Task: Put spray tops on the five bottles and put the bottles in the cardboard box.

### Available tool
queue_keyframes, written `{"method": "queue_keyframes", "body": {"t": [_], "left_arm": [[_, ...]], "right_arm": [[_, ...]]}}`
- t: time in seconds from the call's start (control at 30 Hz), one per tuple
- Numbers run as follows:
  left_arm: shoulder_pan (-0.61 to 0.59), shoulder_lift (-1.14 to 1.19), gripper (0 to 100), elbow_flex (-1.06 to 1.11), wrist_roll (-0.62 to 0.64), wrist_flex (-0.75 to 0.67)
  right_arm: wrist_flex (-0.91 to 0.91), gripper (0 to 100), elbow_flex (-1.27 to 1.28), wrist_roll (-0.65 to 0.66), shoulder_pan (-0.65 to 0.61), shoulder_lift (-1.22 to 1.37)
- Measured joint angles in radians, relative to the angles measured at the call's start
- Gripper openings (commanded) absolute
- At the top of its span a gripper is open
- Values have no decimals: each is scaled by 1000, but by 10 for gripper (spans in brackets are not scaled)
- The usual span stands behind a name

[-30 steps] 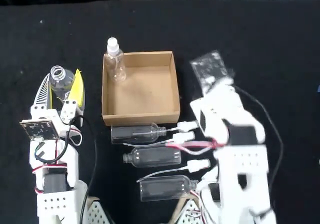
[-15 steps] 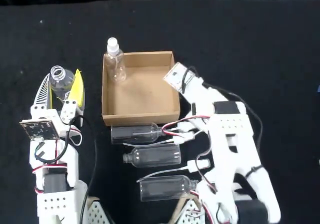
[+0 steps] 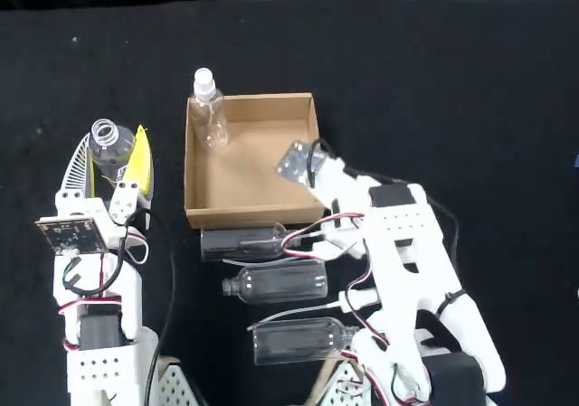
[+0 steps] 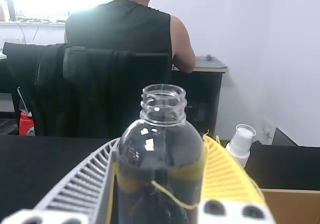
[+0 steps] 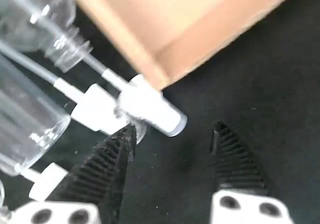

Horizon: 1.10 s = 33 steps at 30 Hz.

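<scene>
My left gripper (image 3: 115,153) is shut on an upright clear bottle (image 4: 157,149) with a bare open neck, left of the cardboard box (image 3: 255,209). A bottle with a white spray top (image 3: 207,108) stands in the box's far left corner; its top (image 4: 240,141) rises beyond the yellow finger. Three capless bottles (image 3: 276,282) lie side by side in front of the box. Loose spray tops (image 3: 357,297) with dip tubes lie at their right ends. My right gripper (image 5: 175,131) hangs open just above one white spray top (image 5: 150,108) by the box's near right corner (image 5: 165,39).
The table is covered in black cloth (image 3: 470,99), open to the right of and behind the box. The right arm's body (image 3: 407,270) covers the ground right of the lying bottles. A second spray top (image 5: 92,107) and a bottle neck (image 5: 65,52) lie close to the right gripper.
The right arm has swung left and down, from beside the box's right wall to the spray tops at its near right corner. The left arm has kept still with its bottle.
</scene>
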Motion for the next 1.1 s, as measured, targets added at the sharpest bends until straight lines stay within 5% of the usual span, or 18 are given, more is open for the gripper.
{"method": "queue_keyframes", "body": {"t": [0.27, 1.1], "left_arm": [[0, 0, 30, 0, 0, 0], [0, 0, 30, 0, 0, 0]], "right_arm": [[-124, 226, 81, 25, 15, 0], [-123, 230, 127, 405, 35, 0]]}}
